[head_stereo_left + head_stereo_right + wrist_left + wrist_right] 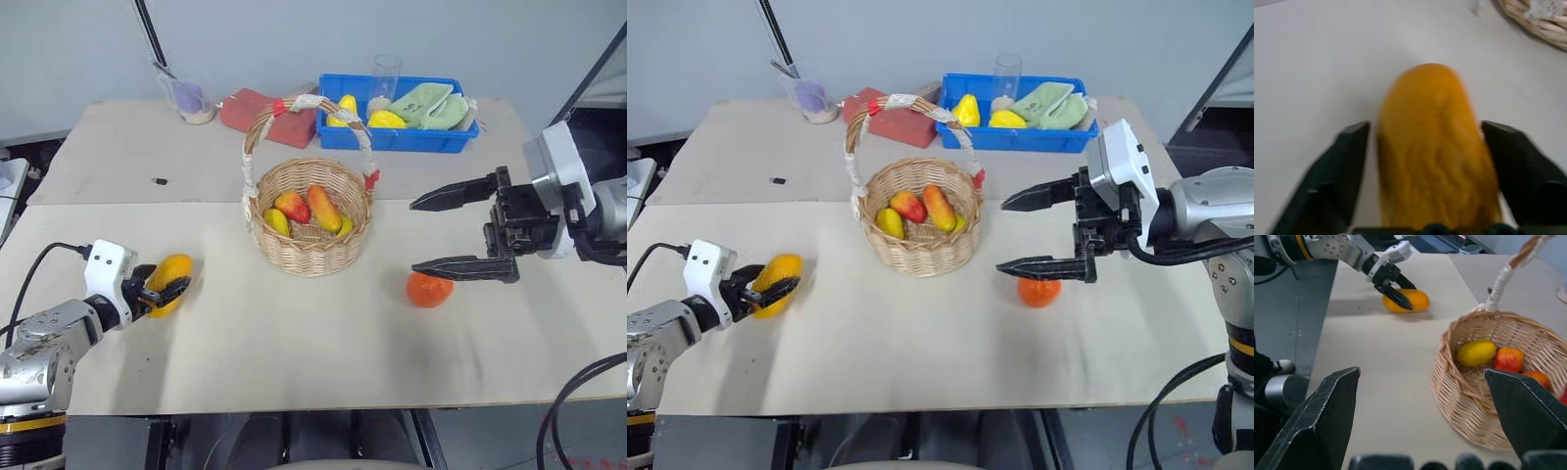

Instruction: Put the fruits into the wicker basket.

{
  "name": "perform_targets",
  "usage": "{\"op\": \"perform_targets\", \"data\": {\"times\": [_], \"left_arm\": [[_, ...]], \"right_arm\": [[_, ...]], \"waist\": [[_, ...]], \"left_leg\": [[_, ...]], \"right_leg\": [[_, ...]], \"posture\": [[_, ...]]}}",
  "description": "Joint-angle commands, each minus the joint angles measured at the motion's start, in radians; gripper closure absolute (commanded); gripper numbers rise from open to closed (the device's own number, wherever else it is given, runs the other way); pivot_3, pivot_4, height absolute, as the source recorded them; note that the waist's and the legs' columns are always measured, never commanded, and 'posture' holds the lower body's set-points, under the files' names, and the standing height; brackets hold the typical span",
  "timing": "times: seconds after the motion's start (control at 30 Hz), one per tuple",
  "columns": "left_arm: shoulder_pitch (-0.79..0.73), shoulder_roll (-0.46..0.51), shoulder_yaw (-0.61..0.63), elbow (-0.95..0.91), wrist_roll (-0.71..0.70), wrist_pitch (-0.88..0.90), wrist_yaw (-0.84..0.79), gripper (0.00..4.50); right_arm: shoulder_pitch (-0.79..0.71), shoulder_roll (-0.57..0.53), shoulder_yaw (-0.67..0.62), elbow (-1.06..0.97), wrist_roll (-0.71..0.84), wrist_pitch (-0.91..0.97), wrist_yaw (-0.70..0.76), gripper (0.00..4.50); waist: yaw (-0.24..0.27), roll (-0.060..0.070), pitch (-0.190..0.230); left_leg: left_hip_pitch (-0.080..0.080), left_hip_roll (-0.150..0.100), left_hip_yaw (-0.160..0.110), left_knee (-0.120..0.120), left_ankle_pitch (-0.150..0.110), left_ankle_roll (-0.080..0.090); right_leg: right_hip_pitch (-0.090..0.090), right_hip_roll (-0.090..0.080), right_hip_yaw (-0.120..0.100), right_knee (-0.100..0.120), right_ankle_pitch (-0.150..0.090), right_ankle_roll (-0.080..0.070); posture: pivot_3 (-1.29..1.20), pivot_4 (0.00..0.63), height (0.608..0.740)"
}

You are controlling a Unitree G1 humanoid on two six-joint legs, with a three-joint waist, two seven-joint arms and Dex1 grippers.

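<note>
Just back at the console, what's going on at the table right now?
The left gripper is shut on the mango-like fruit, which is still down on the table left of the wicker basket. The right gripper hangs open above the table, with the tangerine-like fruit lying just below its lower finger, not held. The basket already holds a few smaller red and yellow fruits. Neither task fruit is in yet.
</note>
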Motion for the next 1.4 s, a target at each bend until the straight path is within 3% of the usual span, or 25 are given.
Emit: {"op": "perform_targets", "data": {"times": [0.03,0.23,0.37,0.57,0.73,0.87,0.93,1.13,1.27,1.4], "left_arm": [[0.001,-0.003,-0.017,0.015,0.008,-0.011,-0.02,2.04],[0.019,0.019,0.009,-0.144,-0.114,-0.006,-0.151,2.04],[-0.14,0.054,-0.059,-0.339,-0.262,0.103,-0.191,2.04],[-0.474,-0.043,-0.264,-0.307,-0.152,0.053,-0.108,2.04],[-0.637,-0.176,-0.42,-0.085,0.075,-0.164,-0.062,2.04],[-0.687,-0.256,-0.449,0.046,0.142,-0.297,-0.069,0.08],[-0.685,-0.266,-0.451,0.056,0.141,-0.313,-0.099,0.08],[-0.634,-0.203,-0.428,-0.031,0.043,-0.246,-0.255,0.08],[-0.556,-0.053,-0.409,-0.17,-0.052,-0.177,-0.427,0.08],[-0.505,0.062,-0.382,-0.264,-0.133,-0.116,-0.52,0.08]], "right_arm": [[-0.022,0.001,-0.022,-0.028,0.018,0.006,-0.02,0.0],[-0.012,-0.014,-0.045,-0.043,0.033,0.019,-0.041,0.0],[0.012,-0.037,-0.084,-0.056,0.05,0.044,-0.063,0.0],[0.062,-0.044,-0.138,-0.079,0.066,0.06,-0.115,0.0],[0.117,-0.052,-0.184,-0.105,0.079,0.065,-0.157,0.0],[0.16,-0.058,-0.218,-0.13,0.08,0.075,-0.189,0.0],[0.187,-0.066,-0.233,-0.141,0.075,0.077,-0.197,0.0],[0.313,-0.083,-0.223,-0.154,-0.04,0.044,-0.259,0.0],[0.407,-0.09,-0.143,-0.122,-0.195,0.001,-0.314,0.0],[0.417,-0.052,-0.08,-0.068,-0.246,0.001,-0.349,0.0]], "waist": [[0.003,0.0,0.0],[0.001,0.0,0.0],[0.013,-0.001,0.0],[0.007,-0.001,0.0],[0.003,-0.001,0.0],[0.001,-0.001,0.0],[0.002,-0.001,0.0],[0.003,-0.001,0.0],[0.001,-0.001,0.0],[-0.001,0.0,0.0]], "left_leg": [[0.0,0.0,0.0,0.0,0.0,0.0],[-0.001,0.0,0.0,0.0,0.0,0.0],[-0.009,-0.001,-0.004,0.003,0.001,-0.001],[-0.008,-0.005,-0.003,0.006,0.001,0.0],[-0.009,-0.005,-0.004,0.013,-0.001,0.002],[-0.009,-0.003,-0.003,0.015,-0.001,0.004],[-0.01,-0.002,-0.003,0.016,-0.002,0.004],[-0.01,-0.001,-0.003,0.017,-0.002,0.005],[-0.009,-0.001,-0.003,0.017,-0.002,0.005],[-0.009,0.0,-0.002,0.017,-0.002,0.005]], "right_leg": [[0.0,0.0,0.0,0.0,0.0,0.0],[-0.001,-0.001,0.0,-0.001,0.0,0.0],[-0.005,-0.003,-0.004,0.0,0.0,0.0],[-0.001,-0.002,-0.003,0.0,0.001,0.002],[0.001,0.005,-0.002,0.0,0.002,0.003],[0.001,0.008,-0.001,-0.001,0.002,0.003],[0.001,0.008,-0.001,0.0,0.002,0.003],[0.001,0.008,-0.001,0.0,0.002,0.003],[0.001,0.009,-0.001,0.0,0.002,0.003],[0.0,0.01,0.0,-0.001,0.002,0.003]], "posture": [[0.0,0.15,0.74],[0.0,0.15,0.74],[0.0,0.15,0.74],[0.0,0.15,0.74],[0.0,0.15,0.74],[0.0,0.15,0.74],[0.0,0.15,0.74],[0.0,0.15,0.74],[0.0,0.15,0.74],[0.0,0.15,0.74]]}}
